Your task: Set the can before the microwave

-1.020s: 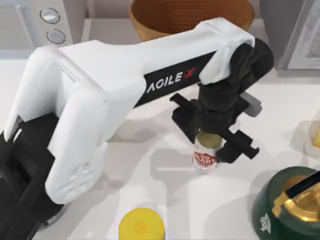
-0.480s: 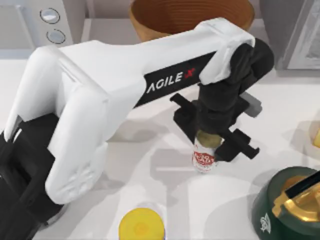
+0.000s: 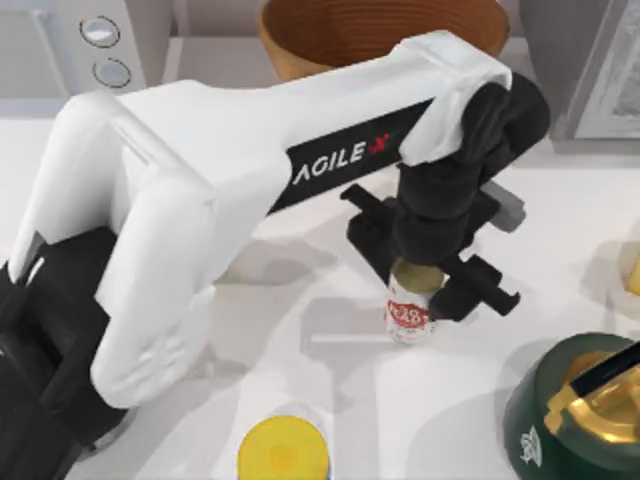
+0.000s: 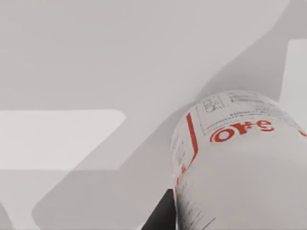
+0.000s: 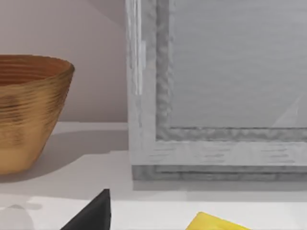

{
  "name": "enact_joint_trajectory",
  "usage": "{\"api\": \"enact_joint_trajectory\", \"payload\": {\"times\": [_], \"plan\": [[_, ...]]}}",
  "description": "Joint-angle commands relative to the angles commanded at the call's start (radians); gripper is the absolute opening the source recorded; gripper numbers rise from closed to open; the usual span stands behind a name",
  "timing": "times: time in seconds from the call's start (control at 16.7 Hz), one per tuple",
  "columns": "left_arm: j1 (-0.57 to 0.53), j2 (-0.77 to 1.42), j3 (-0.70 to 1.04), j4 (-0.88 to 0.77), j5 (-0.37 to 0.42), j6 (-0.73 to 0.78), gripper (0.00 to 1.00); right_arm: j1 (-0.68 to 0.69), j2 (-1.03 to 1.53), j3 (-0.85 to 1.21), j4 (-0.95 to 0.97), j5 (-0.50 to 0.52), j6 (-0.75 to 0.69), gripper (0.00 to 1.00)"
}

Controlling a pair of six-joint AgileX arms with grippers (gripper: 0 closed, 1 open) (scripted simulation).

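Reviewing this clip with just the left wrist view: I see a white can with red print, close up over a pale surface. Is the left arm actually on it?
Observer: Yes. In the top view the left gripper is over the can, jaws at either side of its gold top. The can is upright, mid-table.
Operator: Where is the microwave from there?
Observer: The microwave is in the top view's upper left corner, well apart from the can.
Operator: Anything close to the can?
Observer: A yellow-topped cylinder stands toward the top view's lower edge, left of the can, not touching it.
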Motion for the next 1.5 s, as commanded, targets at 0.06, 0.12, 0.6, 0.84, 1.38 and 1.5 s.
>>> {"api": "enact_joint_trajectory", "payload": {"times": [0.06,0.12,0.6,0.84,1.38,1.5], "plan": [[0.000,0.000,0.022,-0.020,-0.001,0.000,0.00,0.000,0.000,0.000,0.000,0.000,0.000,1.00],[0.000,0.001,0.049,-0.044,-0.002,-0.001,0.00,0.000,0.000,0.000,0.000,0.000,0.000,1.00],[0.000,0.003,0.140,-0.139,-0.002,0.001,0.00,0.000,0.000,0.000,0.000,0.000,0.000,1.00],[0.068,-0.010,0.117,-0.119,-0.024,0.005,0.00,0.000,0.000,0.000,0.000,0.000,0.000,1.00],[0.646,-0.201,0.011,0.018,-0.077,0.096,0.00,0.000,0.000,0.000,0.000,0.000,0.000,1.00],[0.788,-0.232,-0.043,0.019,-0.062,0.143,0.00,0.000,0.000,0.000,0.000,0.000,0.000,1.00]]}}
